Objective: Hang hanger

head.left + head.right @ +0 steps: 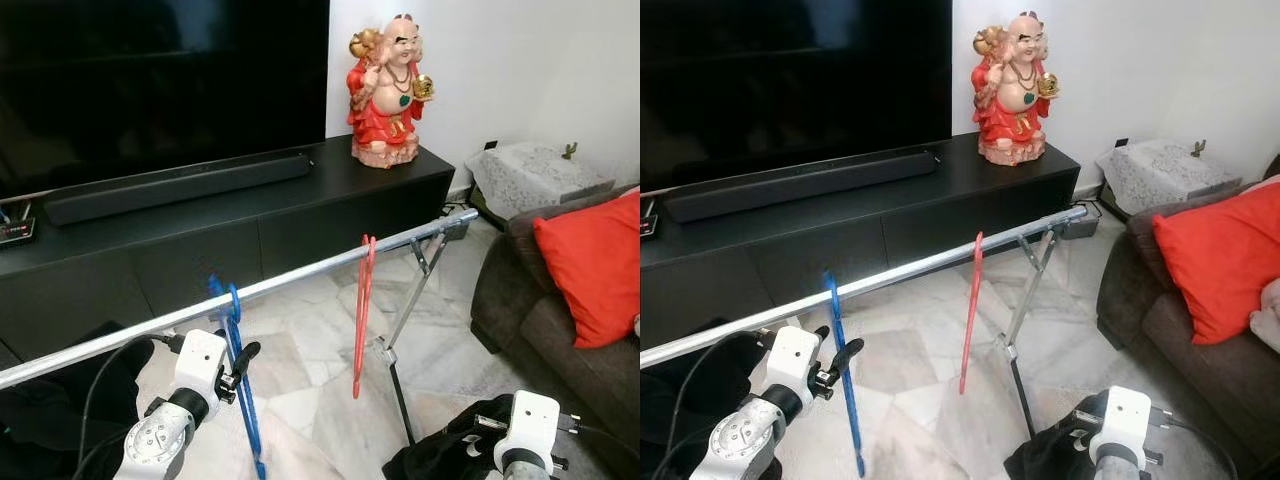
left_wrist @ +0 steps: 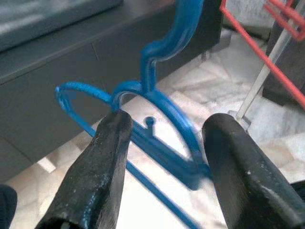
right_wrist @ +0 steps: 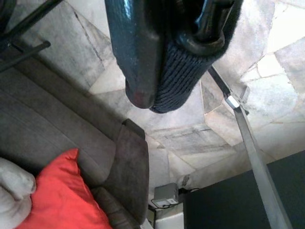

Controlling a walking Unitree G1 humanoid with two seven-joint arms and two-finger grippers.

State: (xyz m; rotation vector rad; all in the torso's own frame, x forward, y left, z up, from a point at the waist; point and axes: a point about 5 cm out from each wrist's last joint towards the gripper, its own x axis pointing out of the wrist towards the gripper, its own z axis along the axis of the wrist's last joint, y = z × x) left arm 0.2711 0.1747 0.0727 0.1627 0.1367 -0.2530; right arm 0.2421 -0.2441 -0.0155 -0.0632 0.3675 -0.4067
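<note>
While the red hanger (image 1: 361, 310) hangs nearby, left gripper (image 1: 243, 362) jaws flank the blue hanger (image 1: 240, 375), apart.

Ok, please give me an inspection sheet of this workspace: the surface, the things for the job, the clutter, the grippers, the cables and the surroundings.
Surface: pale marble floor; a metal rail on folding legs crosses it.
Job's things: blue hanger hooked on the rail; red hanger hooked further along it.
Clutter: dark fabric on the floor at the left.
Grippers: left gripper open, its fingers either side of the blue hanger's neck; right gripper shut on dark knitted cloth.
Cables: black cable looping to the left arm; a plug and adapter by the wall.
Surroundings: black TV cabinet with soundbar and red figurine; brown sofa with red cushion.
</note>
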